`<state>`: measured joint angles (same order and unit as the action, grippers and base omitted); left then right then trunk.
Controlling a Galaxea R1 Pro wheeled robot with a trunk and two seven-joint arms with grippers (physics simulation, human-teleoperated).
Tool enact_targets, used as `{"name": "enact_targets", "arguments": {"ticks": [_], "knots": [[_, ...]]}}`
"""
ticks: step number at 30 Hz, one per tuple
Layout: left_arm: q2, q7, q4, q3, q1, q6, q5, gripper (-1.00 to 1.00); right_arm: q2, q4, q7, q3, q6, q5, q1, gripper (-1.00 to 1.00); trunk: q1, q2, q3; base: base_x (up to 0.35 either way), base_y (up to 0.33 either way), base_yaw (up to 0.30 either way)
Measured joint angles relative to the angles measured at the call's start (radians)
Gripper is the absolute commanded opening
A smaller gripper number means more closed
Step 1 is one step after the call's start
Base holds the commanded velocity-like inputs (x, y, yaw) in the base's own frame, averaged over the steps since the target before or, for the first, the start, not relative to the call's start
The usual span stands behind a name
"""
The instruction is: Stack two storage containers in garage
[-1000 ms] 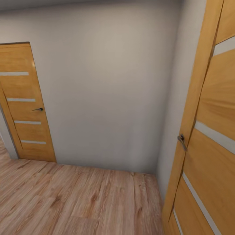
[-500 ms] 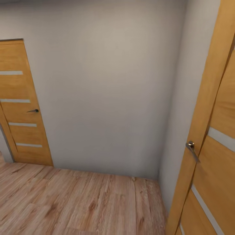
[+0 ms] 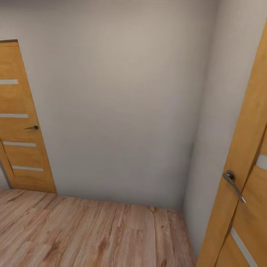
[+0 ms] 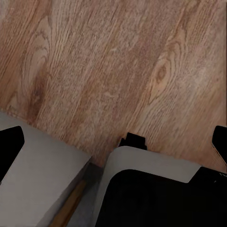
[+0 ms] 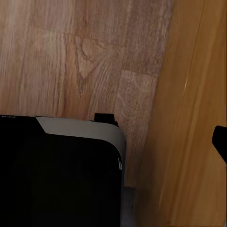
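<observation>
Now view shifted: right door [image 3: 244,193] nearer, left door [image 3: 20,122] (closed) edging off.

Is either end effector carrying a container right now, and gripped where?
Nothing is held. Both wrist views look down between black fingertips set wide apart, with bare wood-plank floor between them and no container.

I get soft, even, dimmish light on the plain grey-white wall [image 3: 122,100], darker toward its corner. No glare. Orange wooden door [image 3: 244,193] stretches at frame edge. Wrist views slightly blurry over light wood-plank floor [image 4: 113,66].
</observation>
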<state>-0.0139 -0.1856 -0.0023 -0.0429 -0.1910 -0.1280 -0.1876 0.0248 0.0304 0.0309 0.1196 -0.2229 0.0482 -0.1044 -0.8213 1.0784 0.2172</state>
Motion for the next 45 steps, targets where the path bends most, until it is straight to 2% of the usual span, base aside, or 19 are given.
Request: {"name": "enact_targets", "arguments": {"ticks": [27, 45], "knots": [[-0.002, 0.000, 0.000, -0.001, 0.000, 0.003, 0.000, 1.00, -0.001, 0.000, 0.001, 0.000, -0.001, 0.000, 0.000, 1.00, 0.000, 0.000, 0.000, 0.308, 0.000, 0.001], [-0.002, 0.000, 0.000, -0.001, 0.000, 0.002, 0.000, 1.00, -0.003, 0.000, 0.010, -0.001, -0.003, 0.002, 0.000, 1.00, 0.000, 0.000, 0.000, 0.308, 0.000, 0.244]]}}
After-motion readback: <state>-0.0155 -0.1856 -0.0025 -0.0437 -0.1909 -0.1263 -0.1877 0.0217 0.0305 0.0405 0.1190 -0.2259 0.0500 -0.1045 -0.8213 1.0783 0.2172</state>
